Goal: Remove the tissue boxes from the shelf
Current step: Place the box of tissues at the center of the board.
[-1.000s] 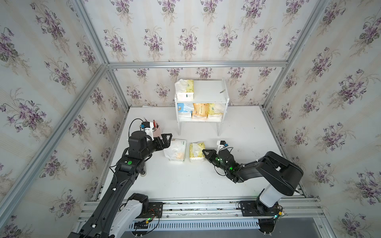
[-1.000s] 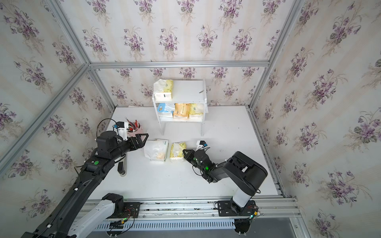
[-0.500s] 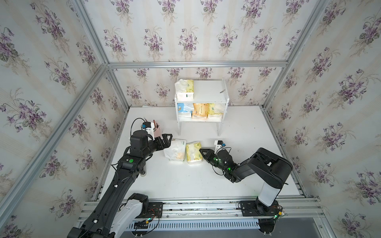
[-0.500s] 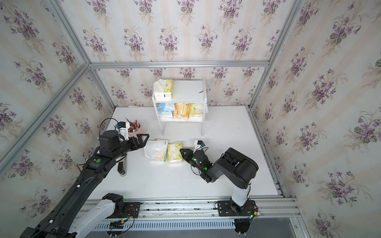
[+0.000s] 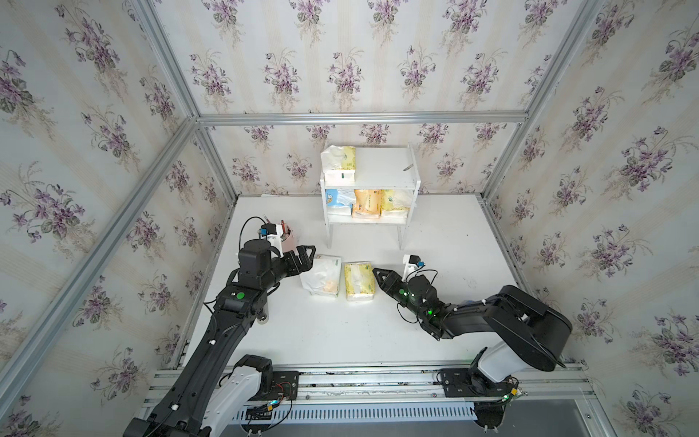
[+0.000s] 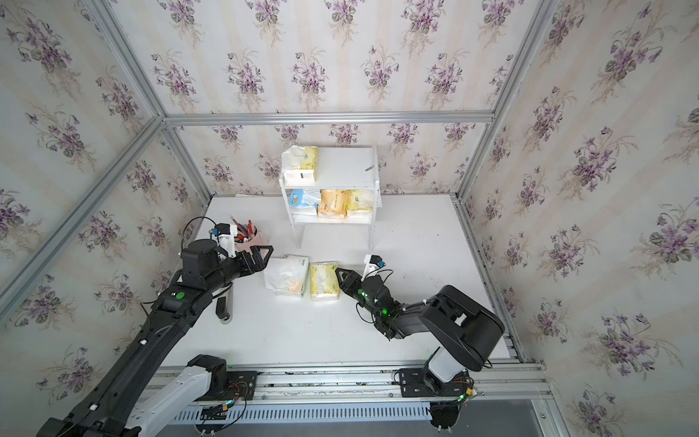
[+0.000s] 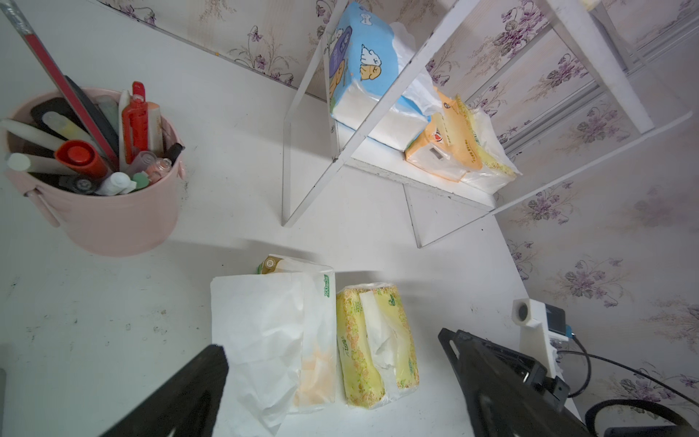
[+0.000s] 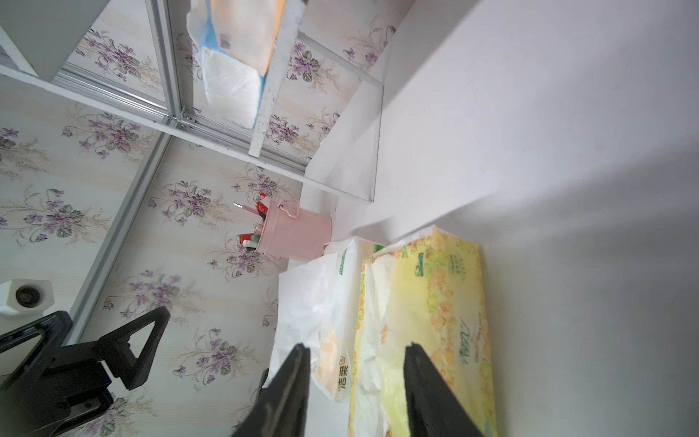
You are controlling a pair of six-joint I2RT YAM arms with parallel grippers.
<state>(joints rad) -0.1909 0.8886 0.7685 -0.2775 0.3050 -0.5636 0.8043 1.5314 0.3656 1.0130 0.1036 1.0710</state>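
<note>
Right end effector (image 5: 379, 277) (parted) at pack (image 5: 359, 282)

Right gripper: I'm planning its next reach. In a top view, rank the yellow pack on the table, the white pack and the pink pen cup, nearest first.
1. Yellow pack, just ahead of the right gripper.
2. White pack, beside it on the left.
3. Pink pen cup, farthest left, partly hidden.

pen cup (image 5: 289, 242): mostly hidden behind left arm (image 5: 234, 314) | small object (image 5: 408, 167) on shelf (image 5: 378, 186): too small to identify
</note>
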